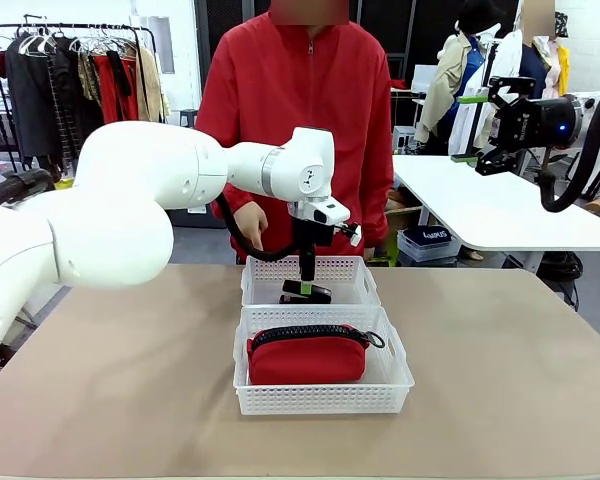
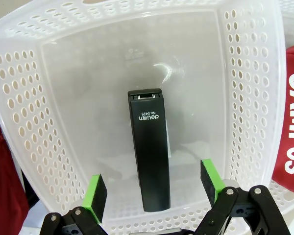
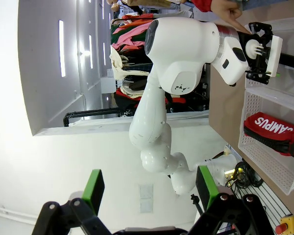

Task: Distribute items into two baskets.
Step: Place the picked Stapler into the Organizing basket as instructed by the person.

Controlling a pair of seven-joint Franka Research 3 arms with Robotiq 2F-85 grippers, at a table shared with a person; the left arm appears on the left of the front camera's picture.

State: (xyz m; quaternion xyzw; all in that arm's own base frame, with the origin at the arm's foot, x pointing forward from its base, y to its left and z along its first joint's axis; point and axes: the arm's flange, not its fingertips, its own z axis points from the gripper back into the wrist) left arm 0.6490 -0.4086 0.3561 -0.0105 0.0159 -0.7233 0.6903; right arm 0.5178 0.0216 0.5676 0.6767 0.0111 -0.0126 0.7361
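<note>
Left wrist view puts my left gripper (image 2: 154,196) right over the stapler (image 2: 149,147), jaws spread wide with a green pad (image 2: 96,196) on either side of it and neither touching. The stapler lies flat on the floor of the smaller basket (image 2: 255,98), so I judge this item delivered (or at least let go) and the distributing step here as good as finished. Next I need a straight lift out of the basket without clipping its lattice wall, then a retreat clear of the table.

In the front view, the left gripper (image 1: 307,290) reaches down into the far basket (image 1: 355,270), and the red pouch (image 1: 308,355) lies in the larger basket (image 1: 395,375) just in front, zipper up, loop strap hanging toward the right. A person in a red jacket stands at the far side, one hand (image 1: 250,222) near the arm.

My right gripper (image 3: 149,196) is raised well away from the table, jaws fully apart, holding nothing. With one item in each basket, I reckon little remains.
</note>
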